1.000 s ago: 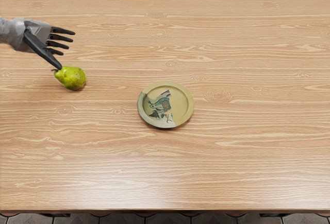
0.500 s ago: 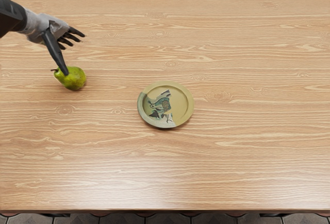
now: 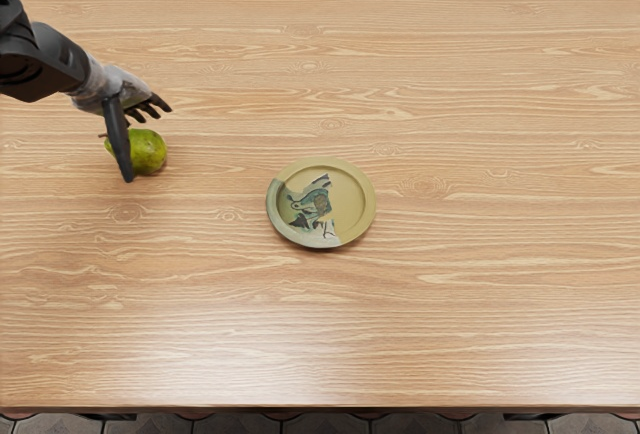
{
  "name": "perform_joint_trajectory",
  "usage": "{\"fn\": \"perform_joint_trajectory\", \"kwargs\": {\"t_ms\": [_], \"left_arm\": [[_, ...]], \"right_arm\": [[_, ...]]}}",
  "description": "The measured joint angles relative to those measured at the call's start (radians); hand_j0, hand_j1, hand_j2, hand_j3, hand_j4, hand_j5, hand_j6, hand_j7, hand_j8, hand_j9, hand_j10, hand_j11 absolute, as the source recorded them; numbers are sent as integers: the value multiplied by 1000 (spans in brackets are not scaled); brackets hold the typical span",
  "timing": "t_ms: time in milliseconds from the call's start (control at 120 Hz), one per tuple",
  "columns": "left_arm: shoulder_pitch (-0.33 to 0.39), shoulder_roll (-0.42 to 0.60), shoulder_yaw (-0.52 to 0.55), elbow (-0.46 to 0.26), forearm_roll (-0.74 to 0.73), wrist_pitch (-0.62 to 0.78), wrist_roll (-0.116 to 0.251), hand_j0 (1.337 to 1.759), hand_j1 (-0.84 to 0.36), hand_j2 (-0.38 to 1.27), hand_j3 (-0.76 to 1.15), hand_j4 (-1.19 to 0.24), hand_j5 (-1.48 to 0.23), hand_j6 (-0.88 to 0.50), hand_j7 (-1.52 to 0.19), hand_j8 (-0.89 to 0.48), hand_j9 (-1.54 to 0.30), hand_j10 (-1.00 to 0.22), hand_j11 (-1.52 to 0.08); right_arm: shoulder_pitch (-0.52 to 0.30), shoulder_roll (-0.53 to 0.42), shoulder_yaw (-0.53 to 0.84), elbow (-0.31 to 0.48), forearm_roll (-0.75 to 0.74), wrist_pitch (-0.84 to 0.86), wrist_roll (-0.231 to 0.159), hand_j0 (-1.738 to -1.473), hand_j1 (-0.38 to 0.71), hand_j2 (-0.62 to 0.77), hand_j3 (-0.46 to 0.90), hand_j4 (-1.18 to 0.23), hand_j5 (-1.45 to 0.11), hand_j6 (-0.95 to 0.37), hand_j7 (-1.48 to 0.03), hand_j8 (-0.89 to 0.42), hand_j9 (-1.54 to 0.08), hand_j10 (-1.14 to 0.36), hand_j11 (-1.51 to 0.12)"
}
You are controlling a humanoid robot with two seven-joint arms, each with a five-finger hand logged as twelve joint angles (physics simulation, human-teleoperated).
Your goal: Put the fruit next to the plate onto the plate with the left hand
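Far left of table [image 3: 450, 334]: left hand [image 3: 122, 97] over pear [image 3: 150, 152]. Fingers [image 3: 152, 108] spread, grasping nothing; thumb down along pear's left flank, possibly touching, hard to tell. Pear on bare wood, well left of plate [image 3: 321, 202], not on it. Risks: nudging round fruit into a roll toward table's left edge; closing off-centre, squirting it out; weak pinch, drop short of plate during carry.

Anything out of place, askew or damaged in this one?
Nothing stands out. The pear lies on the table left of the plate, which sits flat and whole; the left robot hand is at the pear, fingers spread.
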Motion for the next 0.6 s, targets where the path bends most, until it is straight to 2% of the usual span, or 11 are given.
{"fn": "perform_joint_trajectory", "kwargs": {"t_ms": [183,467,600], "left_arm": [[2,-7,8,-41,67,138,0,1658,324,5,0,-24,-28,-25,-28,-25,-28,-24,-28],[35,-25,58,-49,133,219,0,1658,322,5,0,-26,-30,-27,-30,-26,-30,-25,-30],[35,-30,85,-49,136,307,0,1658,320,6,0,-28,-33,-29,-32,-28,-32,-27,-32]], "right_arm": [[0,0,0,0,0,0,0,-1658,-322,-5,0,-22,-29,-22,-29,-22,-29,-22,-29],[0,0,0,0,0,0,0,-1658,-322,-5,0,-22,-29,-22,-29,-22,-29,-22,-29],[0,0,0,0,0,0,0,-1658,-322,-5,0,-22,-29,-22,-29,-22,-29,-22,-29]]}}
